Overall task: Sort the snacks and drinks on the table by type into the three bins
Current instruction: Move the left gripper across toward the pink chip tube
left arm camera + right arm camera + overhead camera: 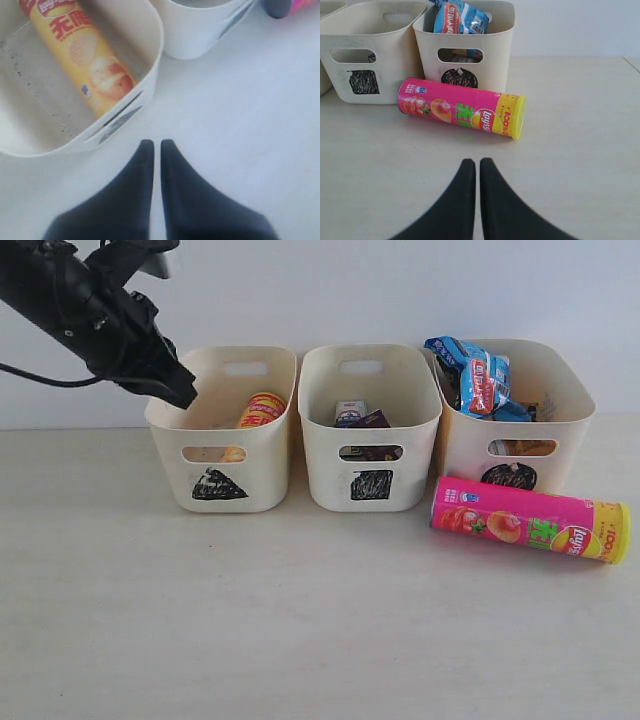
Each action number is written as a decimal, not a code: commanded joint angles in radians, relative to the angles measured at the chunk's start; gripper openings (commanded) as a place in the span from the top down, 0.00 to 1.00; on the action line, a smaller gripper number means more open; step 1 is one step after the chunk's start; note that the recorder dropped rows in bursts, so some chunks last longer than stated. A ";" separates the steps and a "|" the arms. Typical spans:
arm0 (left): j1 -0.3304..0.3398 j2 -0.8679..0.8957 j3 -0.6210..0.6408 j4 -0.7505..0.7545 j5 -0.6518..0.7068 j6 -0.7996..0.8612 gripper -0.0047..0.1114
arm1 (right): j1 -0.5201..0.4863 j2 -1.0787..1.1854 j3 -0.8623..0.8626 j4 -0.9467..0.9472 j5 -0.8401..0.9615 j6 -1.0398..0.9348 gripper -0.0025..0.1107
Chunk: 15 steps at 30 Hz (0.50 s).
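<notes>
Right hand (pixel 476 162): two dark fingers pressed together, empty, well above the desk (pixel 580 150) and aimed at the pink tube (pixel 460 107), with bare surface between them. Left hand (pixel 156 142): fingers likewise together, holding nothing, raised above the outer rim of the triangle bin (pixel 262 465). Pink tube: the one item not yet binned; it lies on its side just in front of the circle bin (pixel 460 455), yellow end pointing away from the square bin (pixel 325 465); whether it touches the bin wall cannot be told. Yellow tube (pixel 82 55): already in the triangle bin, leaning slantwise across it. Cartons, white-and-blue (pixel 350 412) and dark purple (pixel 375 420): in the square bin. Blue packets (pixel 480 375): heaped above the circle bin's rim. Hazards, as judged: the tube is round and would likely roll off if one finger meets it before the other; the bin close behind leaves little room for a far-side finger, which could snag the wall or shove the bin; fingers that come down unopened would only push the tube. Its likely home, the triangle bin, stands at the far end of the row, so a carry may brush the heaped packets or meet the left arm above that bin; the slanted yellow tube may block a clean drop, leaving the pink tube propped on the rim.
</notes>
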 commanded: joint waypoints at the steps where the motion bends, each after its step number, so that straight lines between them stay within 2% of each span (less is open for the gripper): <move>1: -0.048 -0.083 0.071 -0.103 0.005 0.171 0.93 | -0.002 -0.006 0.005 -0.001 -0.011 0.000 0.98; 6: -0.109 -0.129 0.115 -0.177 0.047 0.367 0.93 | -0.002 -0.006 0.005 -0.001 -0.011 0.000 0.98; 11: -0.178 -0.131 0.126 -0.184 0.061 0.392 0.93 | -0.002 -0.006 0.005 -0.001 -0.011 0.000 0.98; 15: -0.267 -0.127 0.126 -0.220 0.042 0.458 0.93 | -0.002 -0.006 0.005 -0.001 -0.011 0.000 0.98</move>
